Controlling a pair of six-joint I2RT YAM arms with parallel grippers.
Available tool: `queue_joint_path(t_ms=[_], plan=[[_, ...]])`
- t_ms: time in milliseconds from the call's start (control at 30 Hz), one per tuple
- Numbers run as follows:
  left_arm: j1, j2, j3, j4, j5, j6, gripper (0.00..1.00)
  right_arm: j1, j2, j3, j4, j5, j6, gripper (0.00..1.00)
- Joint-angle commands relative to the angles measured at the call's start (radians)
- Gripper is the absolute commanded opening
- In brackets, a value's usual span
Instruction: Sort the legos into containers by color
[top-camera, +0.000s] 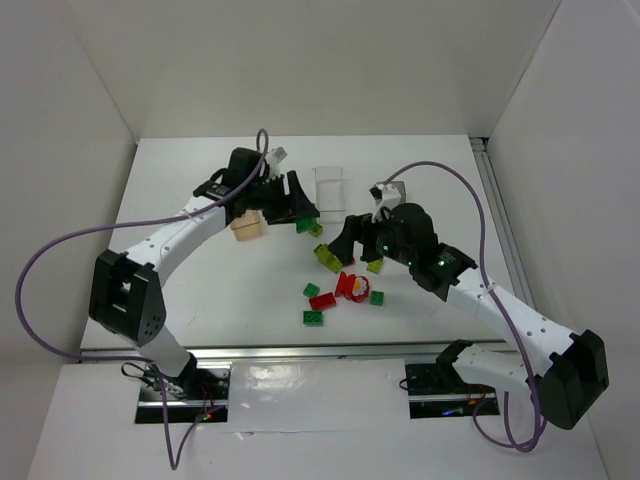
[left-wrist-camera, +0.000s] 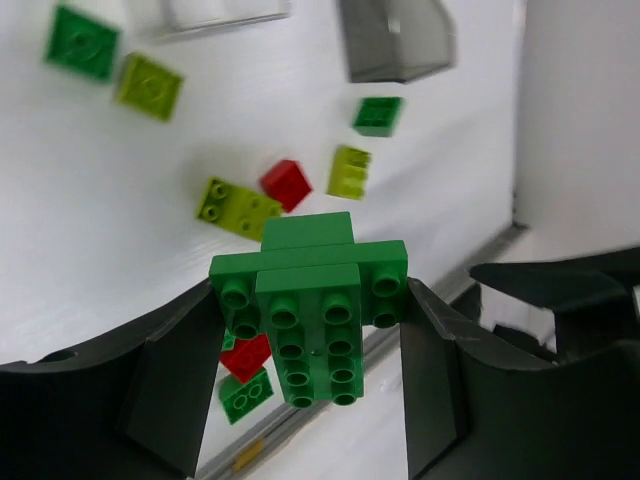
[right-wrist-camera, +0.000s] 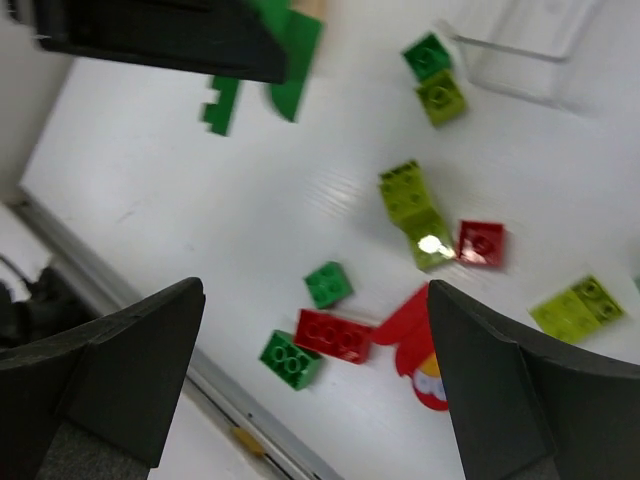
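Note:
My left gripper (top-camera: 288, 207) is shut on a stack of dark green legos (left-wrist-camera: 318, 295) and holds it above the table, next to the orange-tan container (top-camera: 247, 227). My right gripper (top-camera: 350, 240) is open and empty, hovering over the loose legos. Below it lie a small green brick (right-wrist-camera: 328, 284), a long red brick (right-wrist-camera: 335, 335), another green brick (right-wrist-camera: 291, 359), the round red piece (right-wrist-camera: 425, 345), a red square (right-wrist-camera: 482, 243) and yellow-green bricks (right-wrist-camera: 415, 212). The clear container (top-camera: 329, 185) stands at the back. The dark grey container (left-wrist-camera: 395, 40) shows in the left wrist view.
A green brick (top-camera: 305, 226) and a yellow-green brick (top-camera: 317, 229) lie near the clear container. A green brick (top-camera: 377, 297) and a yellow-green one (top-camera: 374, 266) lie under the right arm. White walls enclose the table; a metal rail (top-camera: 300, 352) runs along the front edge.

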Motion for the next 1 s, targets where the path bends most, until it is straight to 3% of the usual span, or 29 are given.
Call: queue_joint_path(t_ms=[0, 233, 400, 500, 567, 600, 633, 667, 733, 767, 867, 967], plan=[[0.059, -0.010, -0.057, 0.230, 0.370, 0.105, 0.28, 0.010, 0.005, 0.059, 0.136, -0.192, -0.018, 0.99], [0.139, -0.010, -0.170, 0.560, 0.767, 0.002, 0.27, 0.001, 0.015, 0.069, 0.212, -0.278, 0.011, 0.98], [0.185, 0.019, -0.211, 0.739, 0.889, -0.102, 0.21, 0.001, 0.015, 0.059, 0.196, -0.246, -0.070, 0.97], [0.196, 0.028, -0.280, 0.869, 0.939, -0.185, 0.21, -0.045, 0.015, 0.035, 0.252, -0.299, -0.014, 0.97], [0.205, 0.046, -0.329, 1.121, 0.973, -0.333, 0.21, -0.126, 0.015, 0.004, 0.370, -0.438, 0.089, 0.90], [0.214, 0.072, -0.369, 1.336, 0.985, -0.398, 0.18, -0.195, 0.015, -0.044, 0.435, -0.497, 0.187, 0.90], [0.214, 0.089, -0.388, 1.338, 0.985, -0.471, 0.15, -0.230, 0.015, -0.074, 0.510, -0.555, 0.188, 0.88], [0.223, 0.109, -0.400, 1.550, 0.996, -0.616, 0.13, -0.260, 0.024, -0.098, 0.585, -0.603, 0.294, 0.86], [0.223, 0.185, -0.413, 1.763, 0.996, -0.769, 0.10, -0.318, 0.068, -0.135, 0.777, -0.704, 0.391, 0.83], [0.223, 0.215, -0.413, 1.956, 0.996, -0.909, 0.08, -0.318, 0.088, -0.135, 0.811, -0.726, 0.440, 0.83], [0.223, 0.349, -0.368, 2.245, 0.976, -1.131, 0.02, -0.285, 0.163, -0.099, 0.870, -0.766, 0.464, 0.83], [0.223, 0.381, -0.354, 2.274, 0.965, -1.172, 0.00, -0.248, 0.214, -0.056, 0.839, -0.757, 0.439, 0.85]])
